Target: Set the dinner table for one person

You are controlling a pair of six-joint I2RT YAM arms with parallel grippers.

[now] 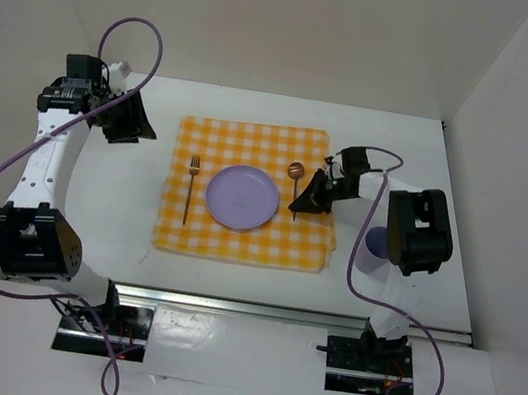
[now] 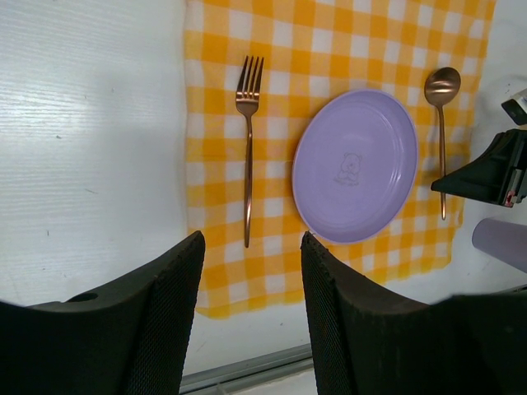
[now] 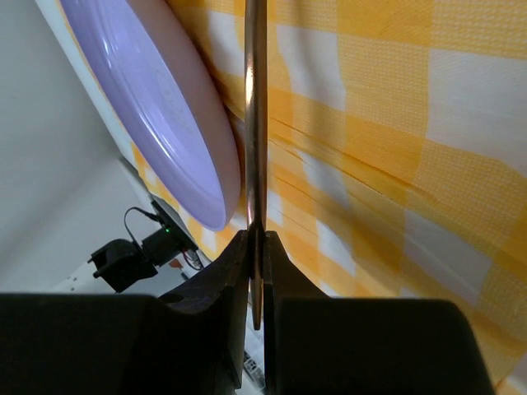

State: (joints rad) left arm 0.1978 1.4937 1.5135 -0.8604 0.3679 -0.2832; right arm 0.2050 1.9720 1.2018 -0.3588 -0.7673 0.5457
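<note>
Right claw: the right claw (image 3: 256,247) had its two black fingers pressed together on the near tip of a thin copper-coloured metal spoon (image 3: 255,123).
Spoon axis: the handle ran straight out from between the fingers, away from the arm bases, with the bowl at the far end.
Spoon place: it was over the right part of the yellow-and-white checked cloth (image 1: 252,145), just beside a round lilac plastic plate (image 1: 241,197). I could not tell if it touched the cloth.
Other side: a copper-coloured metal fork (image 1: 189,190) lay left of the plate, parallel to the spoon.
Cup: a lilac cup (image 1: 373,251) stood off the cloth, to the right, half hidden by the right arm.
Table: the large white rectangular tabletop (image 1: 258,110) carried the cloth at its middle.
Left claw: the left claw (image 1: 127,119) hung with fingers apart, holding nothing, well apart from the spoon.
Judgement: only the right claw was placed to let the spoon go.
</note>
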